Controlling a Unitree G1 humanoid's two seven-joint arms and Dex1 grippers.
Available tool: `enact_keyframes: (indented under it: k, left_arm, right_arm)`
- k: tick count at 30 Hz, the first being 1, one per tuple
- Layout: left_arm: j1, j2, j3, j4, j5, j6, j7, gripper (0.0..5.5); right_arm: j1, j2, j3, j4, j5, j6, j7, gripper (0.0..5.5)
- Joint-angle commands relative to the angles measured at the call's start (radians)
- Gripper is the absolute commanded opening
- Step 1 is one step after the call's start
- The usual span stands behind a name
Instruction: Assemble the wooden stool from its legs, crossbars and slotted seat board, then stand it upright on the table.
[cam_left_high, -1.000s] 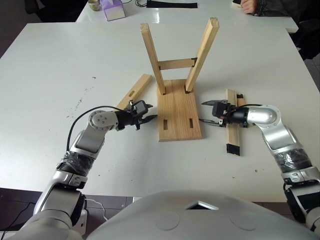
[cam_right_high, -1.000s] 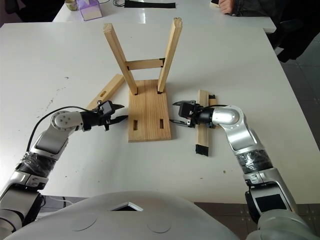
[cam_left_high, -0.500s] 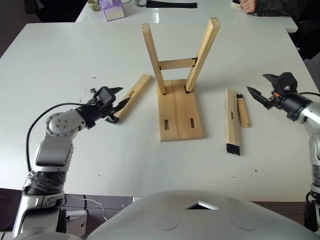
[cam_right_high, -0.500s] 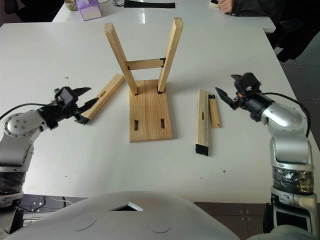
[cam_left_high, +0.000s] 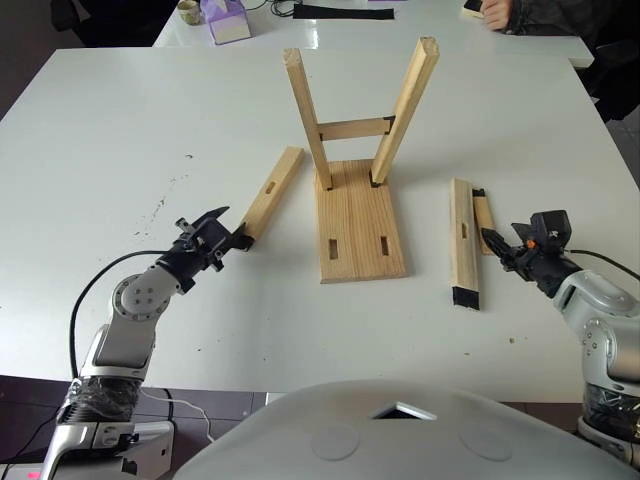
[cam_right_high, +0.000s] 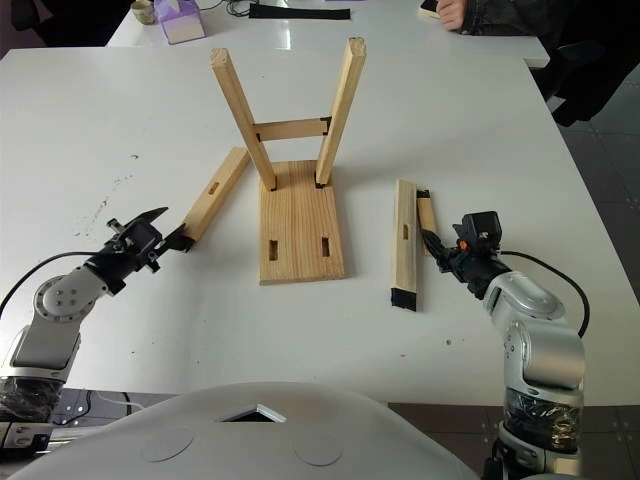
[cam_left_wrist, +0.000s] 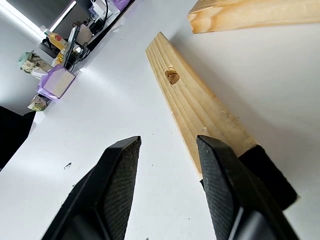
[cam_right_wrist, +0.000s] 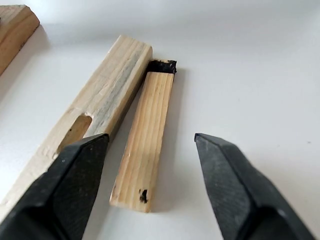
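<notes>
Left gripper (cam_left_high: 210, 238), open and empty, sits at a loose leg's (cam_left_high: 265, 192) black end. Right gripper (cam_left_high: 500, 250), open and empty, faces the short crossbar (cam_left_high: 484, 217).

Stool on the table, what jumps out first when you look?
Two legs stick up from the seat board in the middle of the table, joined by a crossbar. A loose left leg and right leg lie flat beside it, the left gripper and right gripper open close by.
</notes>
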Motion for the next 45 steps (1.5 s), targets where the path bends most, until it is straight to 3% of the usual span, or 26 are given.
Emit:
enact_keyframes:
  k: [1,7,14,30,40,45]
  left_arm:
    - [0.082,0.013,-0.044,0.021,0.023,0.052,-0.044,2.11]
    - [0.135,0.032,-0.078,-0.070,0.014,0.082,-0.087,2.11]
    - [0.222,0.138,-0.071,-0.224,-0.053,0.123,-0.206,2.11]
    - [0.122,0.243,-0.014,-0.194,-0.233,0.040,-0.424,2.11]
    - [0.074,0.252,0.093,-0.230,-0.468,0.103,-0.554,2.11]
    - [-0.012,0.220,0.143,-0.255,-0.564,0.211,-0.513,2.11]
  right_arm:
    - [0.022,0.005,0.011,0.027,-0.009,-0.021,-0.020,3.18]
    - [0.061,0.019,0.016,0.081,-0.026,-0.087,-0.039,3.18]
    - [0.116,0.040,0.025,0.104,-0.028,-0.149,-0.063,3.18]
    - [0.045,0.059,0.071,0.157,-0.044,-0.256,-0.108,3.18]
    - [0.072,0.073,0.087,0.141,-0.043,-0.257,-0.108,1.78]
    - [0.066,0.082,0.074,0.138,-0.038,-0.263,-0.118,1.30]
